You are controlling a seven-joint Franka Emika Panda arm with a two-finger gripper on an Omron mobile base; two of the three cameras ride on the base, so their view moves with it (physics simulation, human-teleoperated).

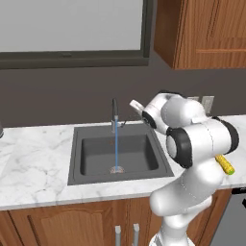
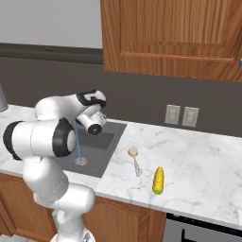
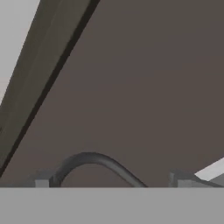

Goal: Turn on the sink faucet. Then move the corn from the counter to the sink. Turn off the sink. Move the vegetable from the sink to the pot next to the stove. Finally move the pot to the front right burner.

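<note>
Water runs in a thin blue stream point(image 1: 116, 150) from the sink faucet point(image 1: 114, 114) into the dark sink point(image 1: 77, 158). My gripper point(image 3: 110, 183) is open and holds nothing. It is up beside the faucet's right side point(image 1: 135, 106), aimed at the back wall. In the hand view the faucet's curved spout point(image 3: 94, 160) arches between the two fingertips point(image 3: 42, 182). The yellow corn point(image 2: 159, 180) lies on the white marble counter point(image 2: 198, 165) to the right of the sink, well away from the gripper. In the left base view my arm covers part of the corn point(image 1: 226, 165). The pot and the stove are out of view.
A small spoon-like utensil point(image 2: 135, 159) lies on the counter between the sink and the corn. Two wall outlets point(image 2: 181, 115) sit on the dark backsplash. Wooden cabinets point(image 2: 170, 33) hang above the counter, and a window point(image 1: 72, 26) is behind the sink.
</note>
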